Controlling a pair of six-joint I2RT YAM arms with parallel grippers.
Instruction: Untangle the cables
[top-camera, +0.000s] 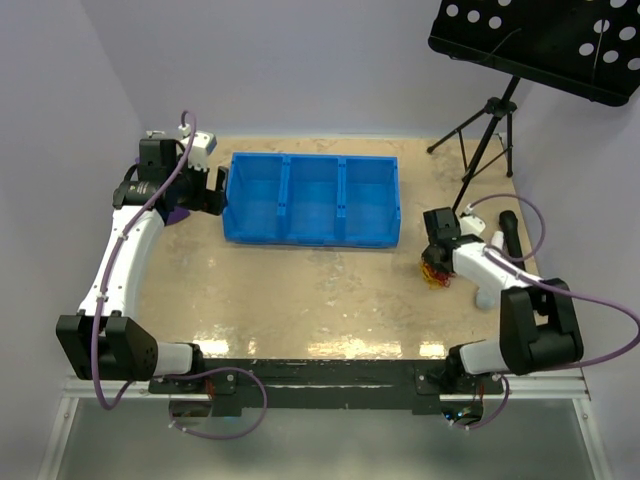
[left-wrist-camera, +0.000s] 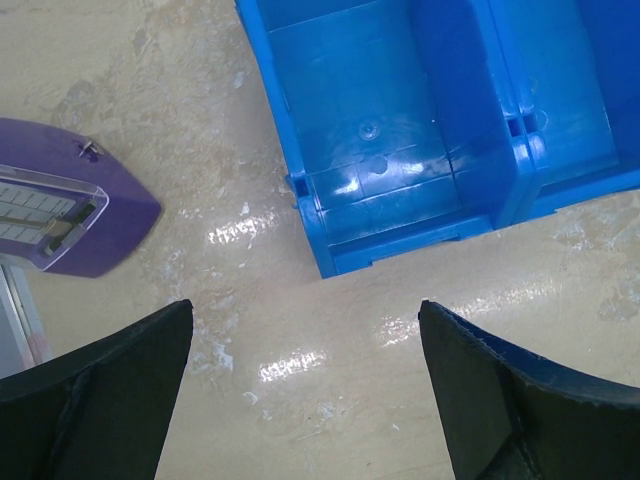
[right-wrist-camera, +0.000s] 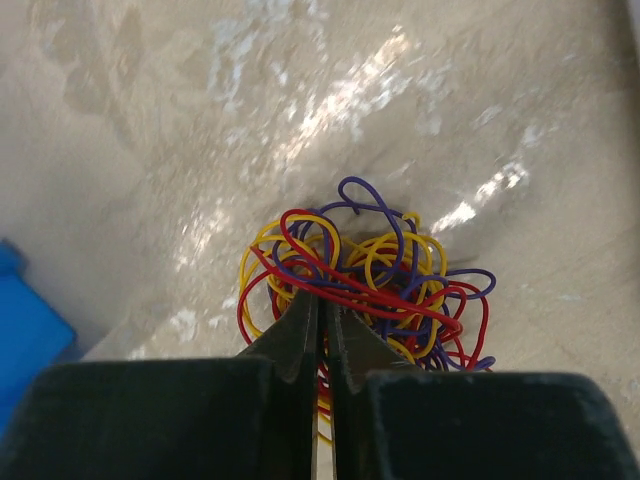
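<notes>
On the glossy beige tabletop, the right claw is pinched shut on the tangle of thin red, yellow and purple wires at its tips, so pulling could tighten the whole knot.

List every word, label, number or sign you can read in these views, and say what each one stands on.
No text can be read in any view.
Purple device: its pale panel shows grid-like marks, too blurred to read.
Blue bin: round moulded marks on its floor, no legible letters.
Cables: no tags or print visible.
Music stand: only holes, no lettering.
</notes>
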